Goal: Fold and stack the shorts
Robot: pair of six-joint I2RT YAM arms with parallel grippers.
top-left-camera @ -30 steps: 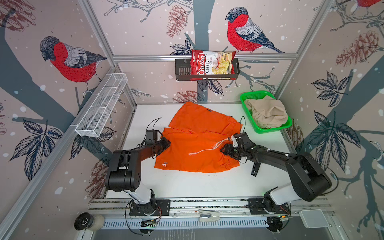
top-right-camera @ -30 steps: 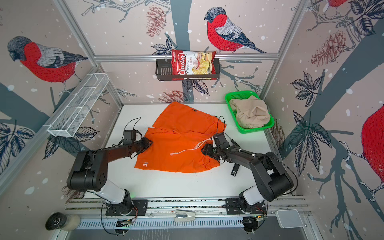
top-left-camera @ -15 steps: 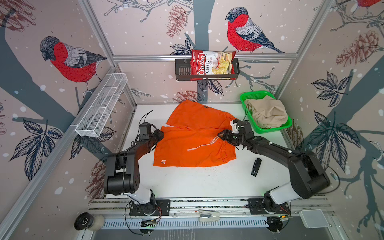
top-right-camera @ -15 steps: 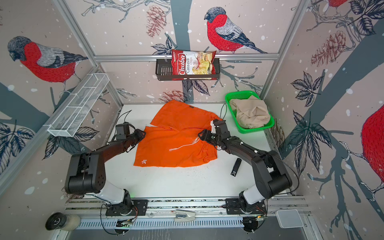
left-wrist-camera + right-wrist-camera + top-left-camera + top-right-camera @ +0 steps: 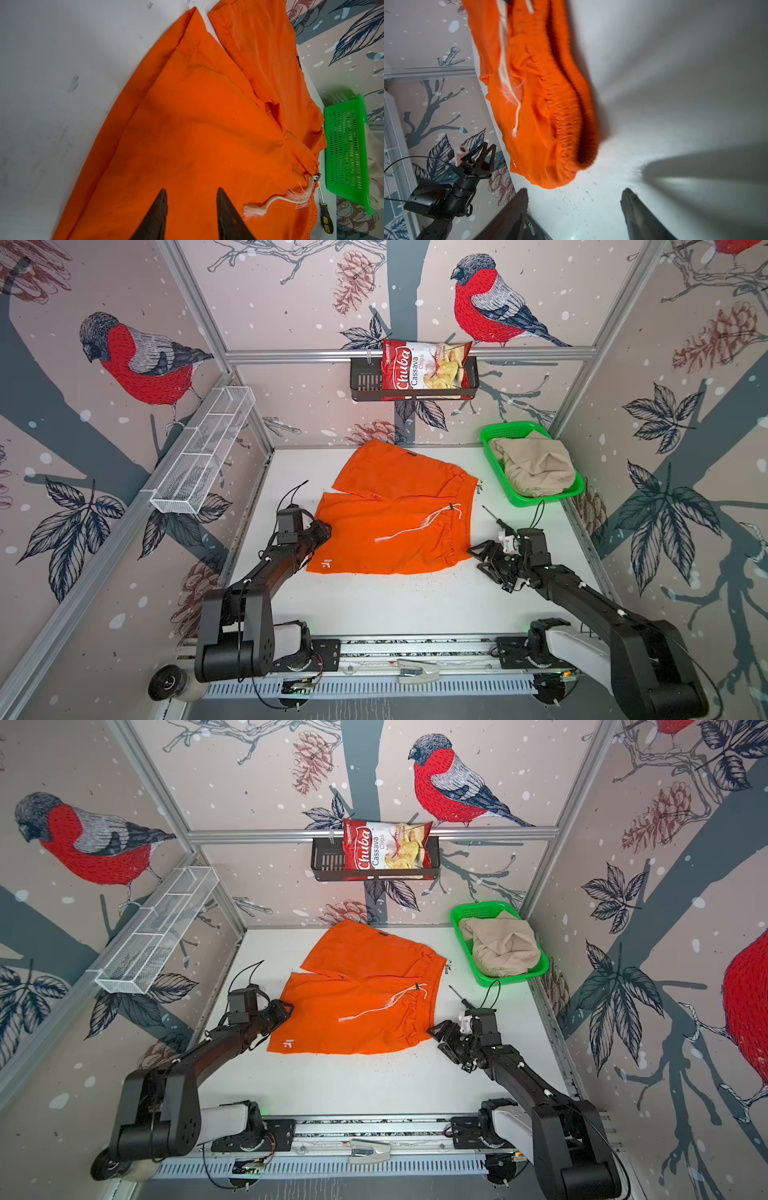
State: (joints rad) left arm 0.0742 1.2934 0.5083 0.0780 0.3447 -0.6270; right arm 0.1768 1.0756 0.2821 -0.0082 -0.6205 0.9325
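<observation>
the orange shorts [image 5: 395, 526] lie spread nearly flat in the middle of the table [image 5: 374, 605], with the waistband [image 5: 461, 522] toward the right arm and the leg hems toward the left. the white drawstring [image 5: 419, 526] trails loose over the front. no fold shows yet. the cloth looks thin, light and limp, so it will sag and crease wherever it is lifted. i'd judge the corners the best places to pinch: the gathered waistband is thicker and easier to bite, while the hem corner is thinner and likelier to slip. the drawstring could snag a finger.

the left gripper [image 5: 324, 526] is at the left hem edge with its jaws narrowly apart. in the left wrist view its fingers [image 5: 158, 212] stand over the cloth with nothing pinched between them. the right gripper [image 5: 482, 560] sits just beside the near waistband corner, jaws wide over bare table, holding nothing.

the beige shorts [image 5: 536, 466] are crumpled in a heap inside the green basket [image 5: 494, 435] at the back right corner. they fill most of it and rise above its rim, and nothing else shows in it. a screwdriver [image 5: 496, 518] lies on the table between the basket and the right gripper. on the back wall a black shelf [image 5: 365, 381] holds a chips bag [image 5: 424, 366]. the wire rack [image 5: 203, 452] on the left wall looks empty.
</observation>
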